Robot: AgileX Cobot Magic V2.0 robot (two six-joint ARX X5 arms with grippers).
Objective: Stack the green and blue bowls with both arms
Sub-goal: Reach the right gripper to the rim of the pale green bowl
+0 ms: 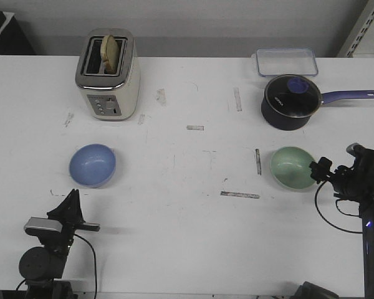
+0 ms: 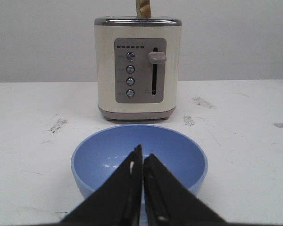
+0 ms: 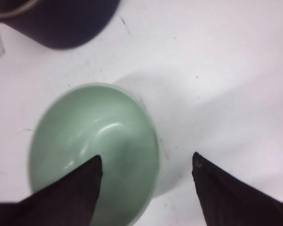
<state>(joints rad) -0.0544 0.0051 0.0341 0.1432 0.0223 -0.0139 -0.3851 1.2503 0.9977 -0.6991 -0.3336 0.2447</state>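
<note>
The green bowl [image 1: 292, 167] sits on the worktop [image 1: 187, 237] at my right, below the saucepan [image 1: 291, 101]; my right pincer [image 3: 147, 162] gapes wide astride its rim. The blue bowl [image 1: 92, 164] sits at my left before the toaster [image 1: 108, 75], my left pincer [image 2: 142, 160] pressed closed just short of it.

Left arm [image 1: 47, 252] shows matte black joints, a silver-grey wrist block and a thin black cable looping down; its hand [image 2: 142, 162] tapers to pointed black fingers. Right arm [image 1: 361, 187] matches, black with trailing cable.
</note>
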